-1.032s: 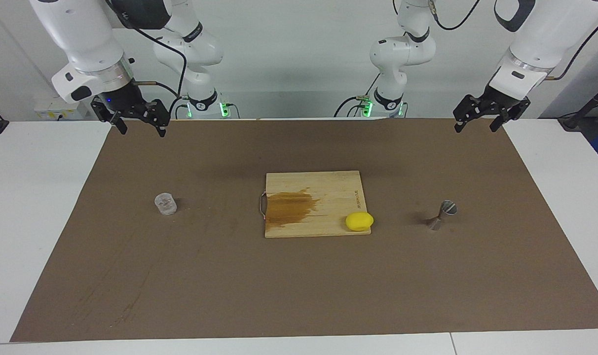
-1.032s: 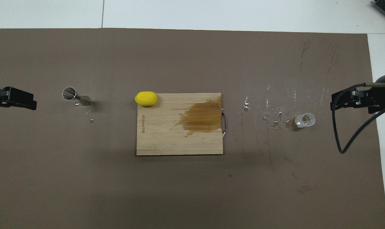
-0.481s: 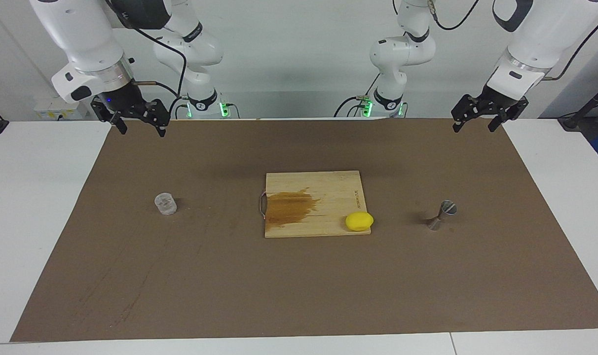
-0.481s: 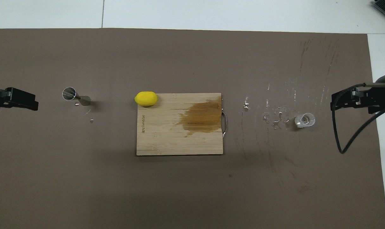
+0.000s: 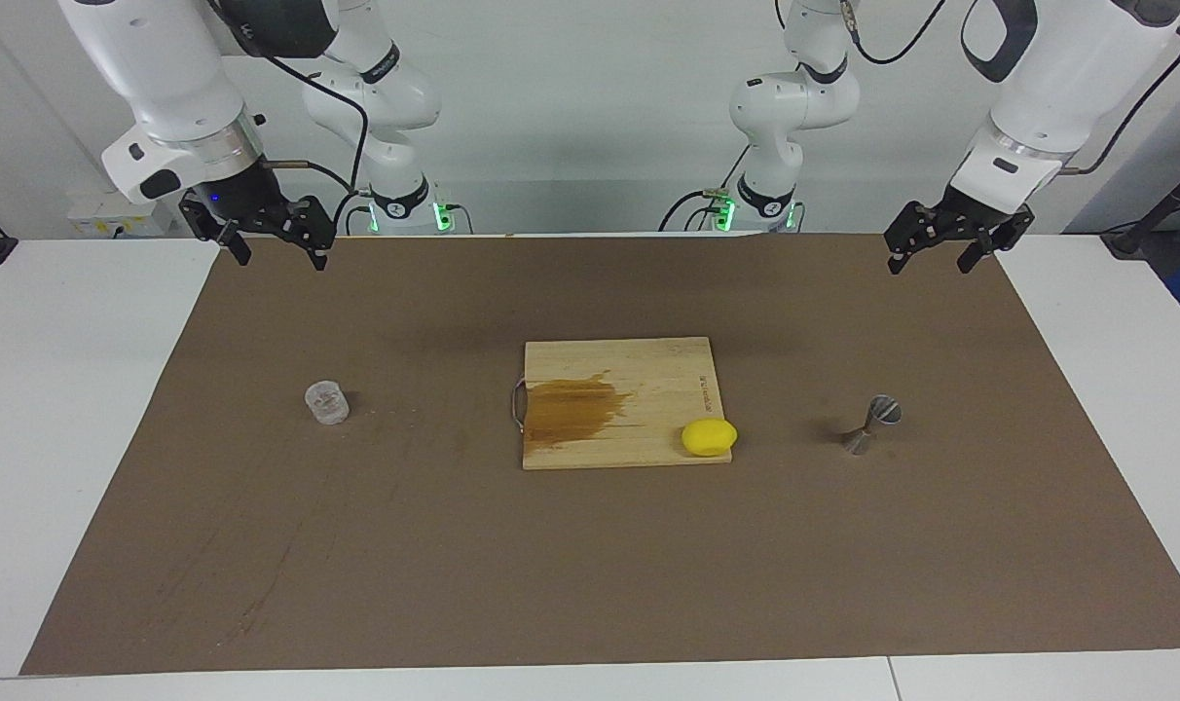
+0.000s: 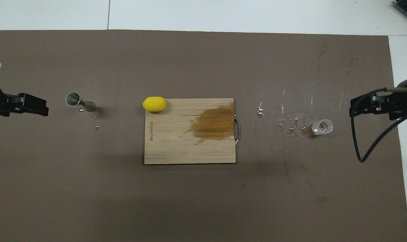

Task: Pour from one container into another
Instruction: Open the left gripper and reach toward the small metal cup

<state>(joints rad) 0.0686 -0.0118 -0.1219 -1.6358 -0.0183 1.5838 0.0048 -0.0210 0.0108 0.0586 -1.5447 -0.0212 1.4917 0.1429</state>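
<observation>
Left gripper [image 5: 926,259]: I see its black fingers spread wide and empty, raised over the brown mat's [image 5: 590,565] edge at the left arm's end.
Right gripper [image 5: 276,255]: fingers likewise wide apart, holding nothing, raised over the mat's edge at the right arm's end.
Small clear glass cup [image 5: 326,402]: one, upright on the mat toward the right arm's end, well apart from both grippers.
Silvery steel hourglass-shaped jigger [image 5: 872,424]: one, standing on the mat toward the left arm's end.
Pale wooden cutting board [image 5: 668,380]: one, between cup and jigger, with a dark stain.
Yellow lemon [image 5: 709,436]: one, on the board's corner toward the jigger.
Facing view only: I see the lower parts of both white arms.
Overhead view only: I see water droplets [image 6: 290,124] on the mat beside the cup, and the jigger's open mouth.
</observation>
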